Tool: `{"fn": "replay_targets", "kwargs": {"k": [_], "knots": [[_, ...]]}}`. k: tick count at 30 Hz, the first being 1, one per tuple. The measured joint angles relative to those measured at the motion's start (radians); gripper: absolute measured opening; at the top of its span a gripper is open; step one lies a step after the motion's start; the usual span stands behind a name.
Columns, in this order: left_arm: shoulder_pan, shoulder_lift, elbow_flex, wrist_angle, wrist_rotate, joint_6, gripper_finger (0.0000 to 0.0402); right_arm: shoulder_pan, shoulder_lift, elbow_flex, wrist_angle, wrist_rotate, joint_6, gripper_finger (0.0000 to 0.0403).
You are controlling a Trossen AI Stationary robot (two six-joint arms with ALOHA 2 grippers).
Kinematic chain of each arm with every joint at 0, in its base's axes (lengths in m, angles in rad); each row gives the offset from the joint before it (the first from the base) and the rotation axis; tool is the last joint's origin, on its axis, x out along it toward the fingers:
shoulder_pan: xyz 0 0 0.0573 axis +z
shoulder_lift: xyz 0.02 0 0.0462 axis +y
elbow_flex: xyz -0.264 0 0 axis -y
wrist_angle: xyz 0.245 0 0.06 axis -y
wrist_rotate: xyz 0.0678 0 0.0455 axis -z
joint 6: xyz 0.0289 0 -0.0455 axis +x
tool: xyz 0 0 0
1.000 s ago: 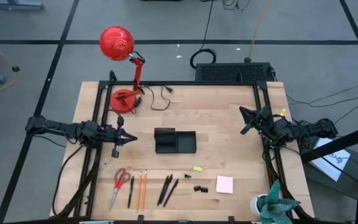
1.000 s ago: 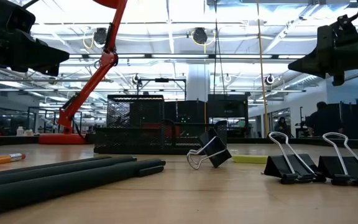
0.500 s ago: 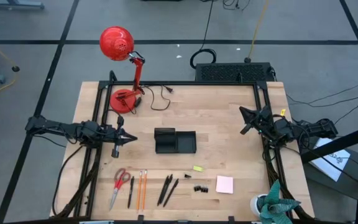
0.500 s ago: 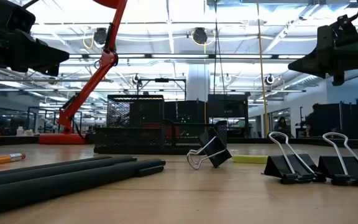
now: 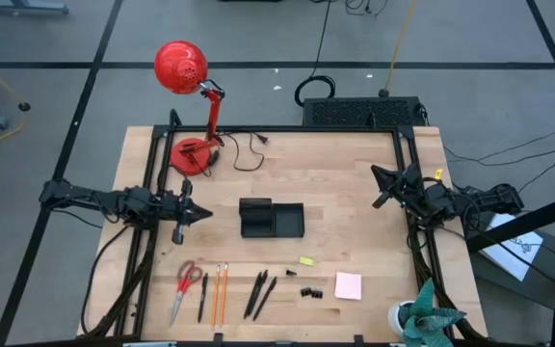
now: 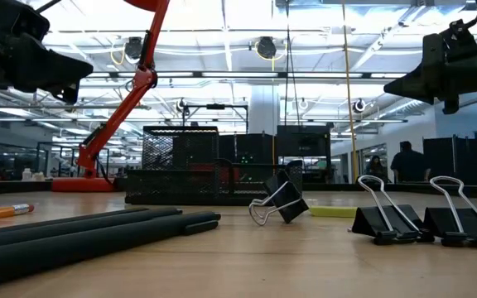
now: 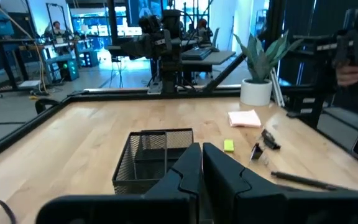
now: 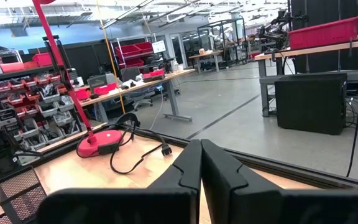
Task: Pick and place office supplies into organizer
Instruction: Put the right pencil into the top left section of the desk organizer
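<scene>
The black mesh organizer [image 5: 271, 219] stands mid-table; the left wrist view shows it [image 7: 151, 158] just ahead of my fingers. Along the near edge lie the red-handled scissors [image 5: 186, 284], two orange pencils [image 5: 218, 294], black pens [image 5: 261, 292], black clips [image 5: 306, 289], a yellow piece [image 5: 306, 260] and a pink pad [image 5: 348, 285]. My left gripper [image 5: 203, 214] hovers shut to the left of the organizer, pointing at it. My right gripper [image 5: 379, 183] hovers shut near the table's right edge, well away from the supplies.
A red desk lamp [image 5: 193, 154] stands at the far left with its cord [image 5: 244, 154] trailing on the wood. A black box with cables [image 5: 362, 111] sits beyond the far edge. A plant [image 5: 427, 313] is at the near right corner. Bare wood lies between organizer and supplies.
My left gripper has barely moved and stays shut. A person in the room behind has walked across the background. Nothing on the table has moved.
</scene>
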Motion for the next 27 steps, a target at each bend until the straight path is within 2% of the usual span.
{"fn": "replay_targets", "kwargs": {"k": [8,20,27], "knots": [[0.0,0.0,0.0,0.065,-0.002,-0.02,0.0024,0.0,0.0,0.0,0.003,0.0,0.0,0.0004],[0.0,0.0,0.0,0.084,-0.001,-0.038,0.0024,0.0,0.0,0.0,-0.003,0.0,0.017,0.0004],[0.0,0.0,0.0,0.062,0.002,-0.102,0.0024,0.0,0.0,0.0,0.004,0.001,-0.007,0.0004]]}}
